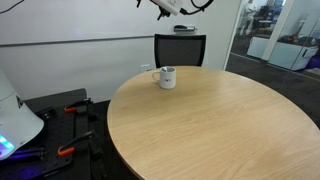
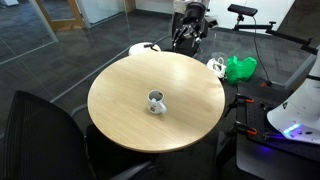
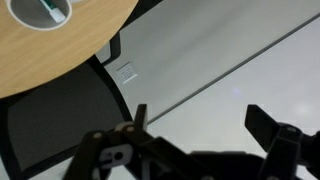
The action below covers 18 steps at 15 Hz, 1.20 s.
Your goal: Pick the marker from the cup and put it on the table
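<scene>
The white cup [image 1: 167,77] stands upright on the round wooden table [image 1: 220,125], near its far edge. It also shows in the exterior view from the opposite side [image 2: 156,102]. In the wrist view the cup [image 3: 42,14] is at the top left, with the green marker [image 3: 51,9] standing inside it. My gripper [image 3: 200,125] is open and empty. It hangs high in the air, well away from the cup and past the table edge. Only its lower part shows at the top of an exterior view [image 1: 166,8].
A black chair [image 1: 180,48] stands behind the table by the white wall, and shows in the wrist view [image 3: 60,115] below the table edge [image 3: 95,40]. Another dark chair [image 2: 40,130] is near the table. The robot's white base [image 2: 295,112] and clutter [image 2: 238,68] are on a dark surface.
</scene>
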Tool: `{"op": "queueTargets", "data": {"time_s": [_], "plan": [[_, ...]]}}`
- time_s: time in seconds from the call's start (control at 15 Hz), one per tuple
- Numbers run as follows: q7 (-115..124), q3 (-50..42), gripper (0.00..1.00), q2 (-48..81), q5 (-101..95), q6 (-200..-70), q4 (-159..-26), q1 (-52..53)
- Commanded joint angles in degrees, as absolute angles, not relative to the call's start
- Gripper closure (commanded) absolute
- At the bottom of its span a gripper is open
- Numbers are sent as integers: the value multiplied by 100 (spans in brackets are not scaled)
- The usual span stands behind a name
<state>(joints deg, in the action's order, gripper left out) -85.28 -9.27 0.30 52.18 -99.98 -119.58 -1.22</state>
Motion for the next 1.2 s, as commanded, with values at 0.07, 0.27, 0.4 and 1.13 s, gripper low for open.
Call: {"op": "queueTargets", "data": {"time_s": [0.07, 0.27, 0.4, 1.13], "plan": [[-9837, -691, 0, 480, 5651, -9953, -11800, -273], [-10326, -579, 0, 697, 5618, -10241, -11782, -264], [-10594, -517, 0, 794, 5615, -10588, -11797, -247], [-10762, -331, 0, 1088, 5538, -11121, -11740, -278]]}}
